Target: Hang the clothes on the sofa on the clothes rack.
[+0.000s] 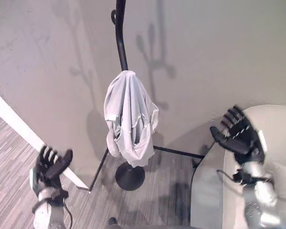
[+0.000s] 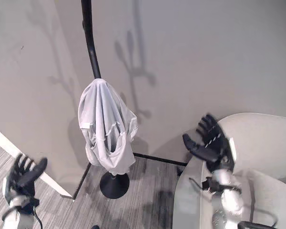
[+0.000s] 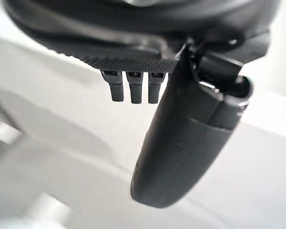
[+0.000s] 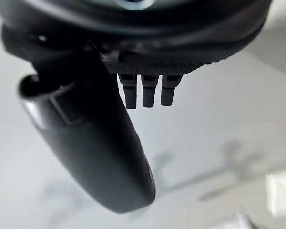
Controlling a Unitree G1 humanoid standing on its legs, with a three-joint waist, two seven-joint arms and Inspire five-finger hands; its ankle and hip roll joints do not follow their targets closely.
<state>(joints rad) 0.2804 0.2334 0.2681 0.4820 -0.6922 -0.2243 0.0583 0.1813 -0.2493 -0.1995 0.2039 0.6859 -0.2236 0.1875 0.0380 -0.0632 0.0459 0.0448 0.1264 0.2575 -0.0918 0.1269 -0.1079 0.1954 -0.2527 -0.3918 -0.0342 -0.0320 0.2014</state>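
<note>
A pale grey garment (image 1: 128,119) hangs bunched on the black clothes rack's pole (image 1: 119,38), above its round base (image 1: 129,176). My left hand (image 1: 51,167) is raised at the lower left, open and empty, well apart from the garment. Over the pale sofa (image 1: 276,138) at the right my right hand (image 1: 238,133) is held up, open, with nothing in it. In the left wrist view the straight fingers (image 3: 131,88) and the thumb (image 3: 181,148) hold nothing. The right wrist view shows the same of the right hand's fingers (image 4: 145,93) and thumb (image 4: 100,152).
A plain wall (image 1: 219,57) stands behind the rack, with a white skirting board (image 1: 19,124) running along its foot at the left. A thin black bar (image 1: 178,152) lies on the grey wood-look floor (image 1: 157,200) between the rack's base and the sofa.
</note>
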